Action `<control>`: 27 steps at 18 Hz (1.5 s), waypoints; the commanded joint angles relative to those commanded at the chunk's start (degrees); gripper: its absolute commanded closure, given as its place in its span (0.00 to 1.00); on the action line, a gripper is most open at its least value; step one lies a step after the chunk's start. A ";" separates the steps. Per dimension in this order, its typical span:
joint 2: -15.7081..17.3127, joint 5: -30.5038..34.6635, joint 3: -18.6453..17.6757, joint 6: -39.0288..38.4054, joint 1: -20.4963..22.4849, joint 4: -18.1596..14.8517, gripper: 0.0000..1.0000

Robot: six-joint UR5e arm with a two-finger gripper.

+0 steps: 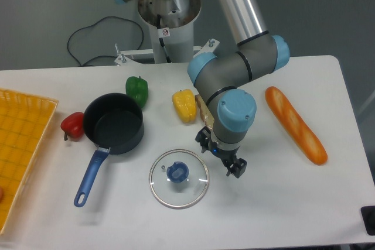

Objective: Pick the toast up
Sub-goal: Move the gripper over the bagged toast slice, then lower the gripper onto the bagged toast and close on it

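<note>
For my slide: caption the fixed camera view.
UR5e gripper hovers just in front of the mostly hidden toast, between yellow pepper and baguette.

Bright even overhead light, soft shadows, pic sharp, maybe slight blur.

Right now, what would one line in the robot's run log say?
task: pick up toast | gripper: just in front of flat tan toast, mostly hidden under arm | grasp: not visible | nearby: yellow bell pepper, round glass lid
</note>
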 joint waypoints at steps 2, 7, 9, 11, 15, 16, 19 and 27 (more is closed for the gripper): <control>0.00 0.09 0.00 1.22 0.00 0.00 0.00; 0.26 0.70 -1.41 3.43 0.00 0.00 0.00; 1.14 0.44 -2.72 -0.67 0.00 -0.26 0.00; 1.41 0.79 -3.25 -11.19 -0.09 -0.26 0.00; 2.54 0.00 -2.20 -32.47 0.09 -0.09 0.00; 3.24 0.00 -2.29 -36.52 0.00 -0.17 0.00; 4.48 0.18 -2.90 -46.11 -0.17 -0.09 0.00; 3.78 1.58 -5.27 -62.40 1.14 -0.09 0.00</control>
